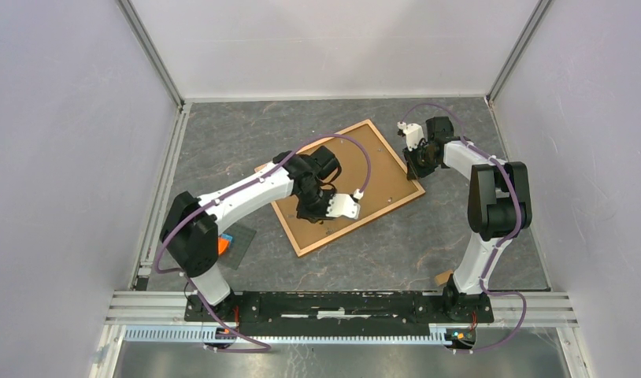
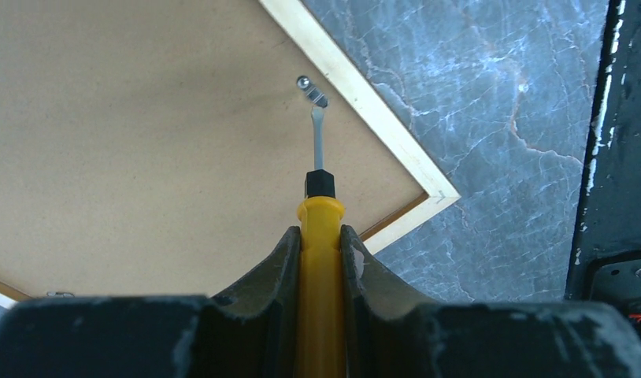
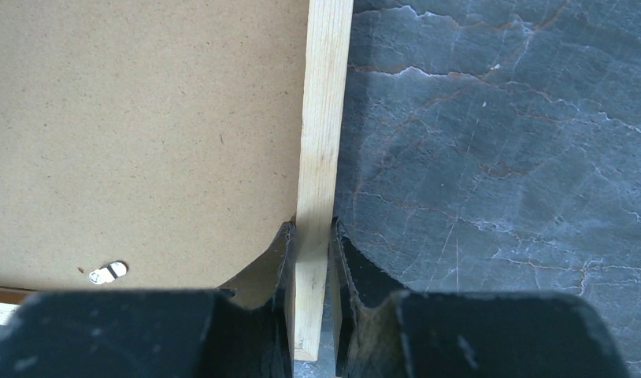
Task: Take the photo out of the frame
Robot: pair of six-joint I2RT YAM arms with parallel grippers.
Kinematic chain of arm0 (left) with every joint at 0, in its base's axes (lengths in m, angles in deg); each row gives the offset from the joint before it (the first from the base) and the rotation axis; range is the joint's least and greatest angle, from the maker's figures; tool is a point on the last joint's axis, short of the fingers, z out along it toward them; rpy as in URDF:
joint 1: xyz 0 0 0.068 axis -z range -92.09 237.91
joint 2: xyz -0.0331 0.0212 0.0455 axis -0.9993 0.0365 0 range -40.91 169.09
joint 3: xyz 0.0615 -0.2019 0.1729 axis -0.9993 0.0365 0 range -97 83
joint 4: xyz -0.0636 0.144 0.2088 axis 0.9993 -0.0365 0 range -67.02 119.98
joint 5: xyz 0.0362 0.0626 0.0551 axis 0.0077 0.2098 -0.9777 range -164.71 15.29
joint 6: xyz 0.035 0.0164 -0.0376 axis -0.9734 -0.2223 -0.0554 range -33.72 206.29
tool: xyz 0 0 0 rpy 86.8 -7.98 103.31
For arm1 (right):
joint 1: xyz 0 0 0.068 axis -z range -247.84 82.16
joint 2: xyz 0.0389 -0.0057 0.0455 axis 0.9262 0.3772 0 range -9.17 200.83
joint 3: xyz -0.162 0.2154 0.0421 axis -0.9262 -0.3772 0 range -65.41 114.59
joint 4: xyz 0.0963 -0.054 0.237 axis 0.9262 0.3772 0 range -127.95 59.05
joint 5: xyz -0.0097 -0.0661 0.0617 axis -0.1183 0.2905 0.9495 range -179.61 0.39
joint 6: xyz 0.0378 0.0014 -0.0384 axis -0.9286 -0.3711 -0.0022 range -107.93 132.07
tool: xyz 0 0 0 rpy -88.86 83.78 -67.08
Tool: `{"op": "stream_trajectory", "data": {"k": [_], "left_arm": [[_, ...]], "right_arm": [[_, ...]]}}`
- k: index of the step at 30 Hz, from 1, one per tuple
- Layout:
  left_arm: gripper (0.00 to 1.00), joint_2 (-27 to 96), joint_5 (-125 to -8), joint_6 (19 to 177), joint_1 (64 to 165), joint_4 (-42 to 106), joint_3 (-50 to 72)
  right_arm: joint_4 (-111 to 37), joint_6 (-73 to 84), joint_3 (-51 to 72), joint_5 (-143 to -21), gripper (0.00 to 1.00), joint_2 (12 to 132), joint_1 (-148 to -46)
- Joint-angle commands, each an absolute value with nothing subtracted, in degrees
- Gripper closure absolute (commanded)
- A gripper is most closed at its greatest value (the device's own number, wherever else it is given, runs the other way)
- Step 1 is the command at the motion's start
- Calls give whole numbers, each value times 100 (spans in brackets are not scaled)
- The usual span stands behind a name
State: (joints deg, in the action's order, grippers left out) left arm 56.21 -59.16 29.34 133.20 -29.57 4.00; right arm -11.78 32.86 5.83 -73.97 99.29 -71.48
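Observation:
The frame point(image 1: 374, 167) lies face down at mid-table, its plain brown back point(image 2: 144, 142) upward. The photo is hidden under it. My left gripper point(image 1: 308, 209) is shut on a yellow-handled screwdriver point(image 2: 320, 224). The screwdriver's metal tip point(image 2: 317, 130) touches a small metal clip point(image 2: 311, 90) next to the pale wooden border point(image 2: 364, 94), near a corner. My right gripper point(image 1: 418, 165) is shut on the frame's right border point(image 3: 325, 118), one finger on the backing board point(image 3: 144, 118) side, one on the table side. Another small clip point(image 3: 107, 272) shows there.
A small grey plate point(image 1: 240, 249) with an orange block point(image 1: 221, 245) lies at the left, beside the left arm's base. A small brown scrap point(image 1: 443, 277) lies near the right arm's base. White enclosure walls stand on three sides of the grey marbled table point(image 1: 459, 236).

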Motion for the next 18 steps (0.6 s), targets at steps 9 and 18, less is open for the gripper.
{"op": "stream_trajectory", "data": {"k": [9, 18], "left_arm": [[98, 5676, -6006, 2929, 13649, -2833, 486], [98, 5811, -6268, 2868, 13703, -2755, 521]], "right_arm": [[-1192, 3466, 596, -7583, 100, 10164, -7115], [-1214, 3466, 562, -7586, 100, 10159, -7109]]}}
